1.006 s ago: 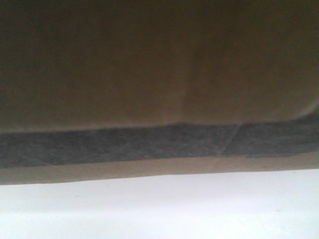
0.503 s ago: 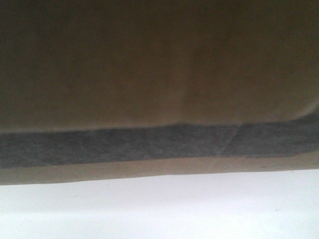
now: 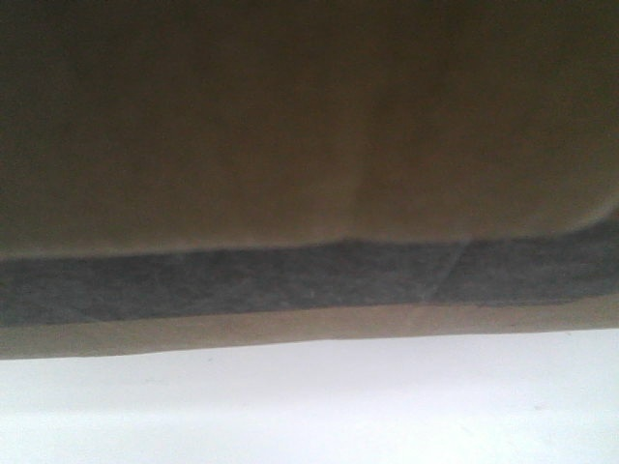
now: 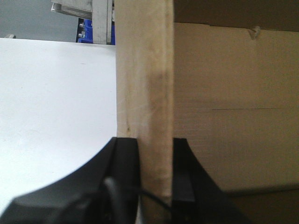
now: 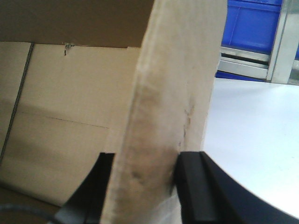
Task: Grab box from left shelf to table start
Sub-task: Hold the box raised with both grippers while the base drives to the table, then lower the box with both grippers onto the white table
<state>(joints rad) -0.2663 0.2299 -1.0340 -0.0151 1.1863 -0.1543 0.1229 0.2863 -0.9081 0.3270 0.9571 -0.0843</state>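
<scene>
The brown cardboard box (image 3: 290, 126) fills the upper part of the front view, with a dark band across its lower part; its bottom edge stands just at the white table (image 3: 309, 406). My left gripper (image 4: 155, 149) is shut on the box's upright left flap (image 4: 145, 70), one finger on each side. My right gripper (image 5: 142, 161) is shut on the box's upright right flap (image 5: 173, 79) the same way. The box's inner walls (image 4: 233, 107) show beside both flaps. The white table lies outside each flap (image 4: 51, 102). The left shelf is partly in view.
Blue bins (image 5: 254, 23) on a grey metal rack (image 5: 282, 42) stand beyond the table's far edge on the right. A metal frame post (image 4: 102, 21) with blue bins behind it stands beyond the far edge on the left.
</scene>
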